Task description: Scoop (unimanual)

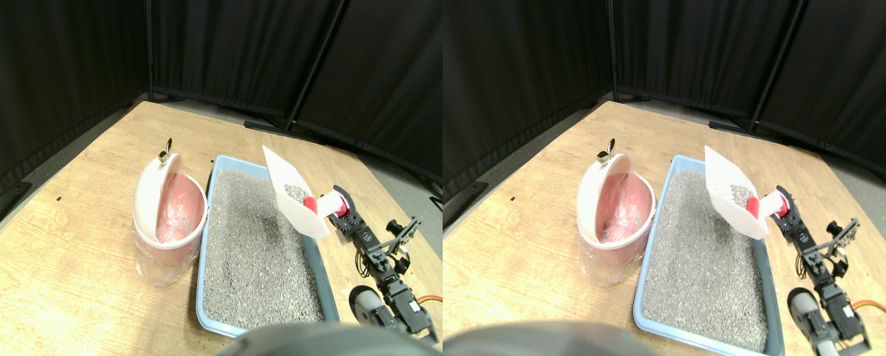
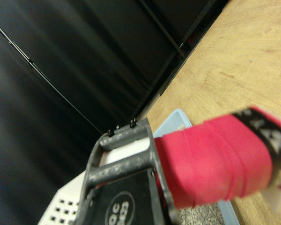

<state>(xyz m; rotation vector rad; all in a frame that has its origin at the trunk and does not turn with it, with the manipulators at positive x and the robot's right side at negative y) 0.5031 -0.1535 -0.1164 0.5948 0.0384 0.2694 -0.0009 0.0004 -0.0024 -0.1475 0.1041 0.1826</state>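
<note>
A shallow light-blue plastic tray (image 1: 207, 222) filled with grey granular litter (image 1: 257, 245) sits on a pale wooden tabletop (image 1: 79, 193), with black curtains (image 1: 57, 59) closing off the far side. Touching the tray's left wall stands a round white bin with a pink liner (image 1: 168, 215), its white swing lid tipped up and a few grains lying inside.

The right manipulator, a black jointed arm (image 1: 383, 267), reaches in from beyond the tray's lower right corner and stretches along the tray's right wall toward its far end. Its tool (image 1: 348, 216) meets the red-wrapped handle (image 1: 331, 205) of a white slotted plastic scoop (image 1: 291, 194). The scoop is raised clear of the litter above the tray's far right part, its wide blade tilted up and leaning toward the bin, with no litter to be seen in it.

In the wrist view the red-wrapped handle (image 2: 215, 159) lies beside the dark jaw frame; whether the tool is closed on it cannot be told.
</note>
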